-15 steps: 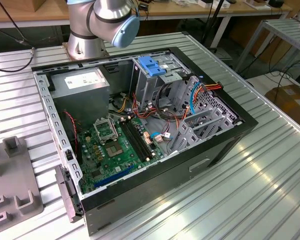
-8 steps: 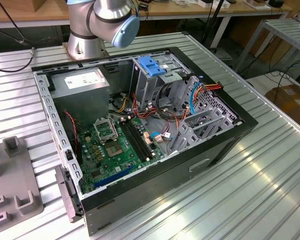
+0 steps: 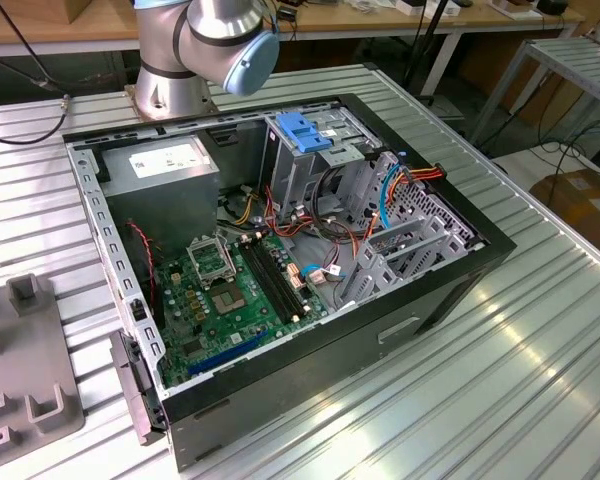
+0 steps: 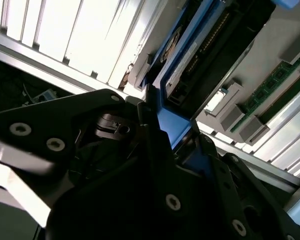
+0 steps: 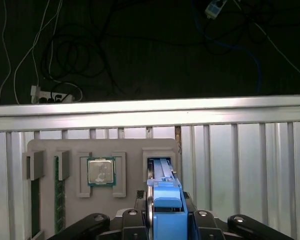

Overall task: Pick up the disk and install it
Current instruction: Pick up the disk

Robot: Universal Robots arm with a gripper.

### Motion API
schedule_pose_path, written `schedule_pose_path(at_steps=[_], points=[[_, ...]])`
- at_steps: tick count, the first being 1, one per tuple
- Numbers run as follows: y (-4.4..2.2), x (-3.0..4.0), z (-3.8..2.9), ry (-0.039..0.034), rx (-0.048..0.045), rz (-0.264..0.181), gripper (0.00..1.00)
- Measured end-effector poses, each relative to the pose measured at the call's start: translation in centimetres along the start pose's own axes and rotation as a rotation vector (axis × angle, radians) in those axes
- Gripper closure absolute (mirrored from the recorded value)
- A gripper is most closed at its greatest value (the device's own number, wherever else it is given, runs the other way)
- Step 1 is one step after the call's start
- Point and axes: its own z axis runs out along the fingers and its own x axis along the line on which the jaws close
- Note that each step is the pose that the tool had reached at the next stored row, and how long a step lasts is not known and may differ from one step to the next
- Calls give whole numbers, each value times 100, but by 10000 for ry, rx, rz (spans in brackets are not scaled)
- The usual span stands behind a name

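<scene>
The hand (image 5: 166, 220) pinches the disk (image 5: 165, 197), which looks seated in the grey tray's (image 5: 60, 146) slot; lifting it and fitting it into the computer case (image 3: 310, 400) are not yet done.

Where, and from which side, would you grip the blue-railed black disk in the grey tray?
Take the black blue-railed hard drive by its protruding blue end, claw straddling its flat faces, from above: it stands upright, slotted in the grey tray.

Black disk (image 5: 165, 199) with blue rails, upright on edge
</scene>
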Motion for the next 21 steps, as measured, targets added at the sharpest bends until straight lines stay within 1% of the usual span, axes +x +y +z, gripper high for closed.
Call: schedule_pose_path(at_steps=[1,5,8,21], points=[[0,0,0,1,2,-135,63],[0,0,0,1,2,-154,63],[0,0,0,2,0,-53,63],[0,0,1,1,1,-36,63]])
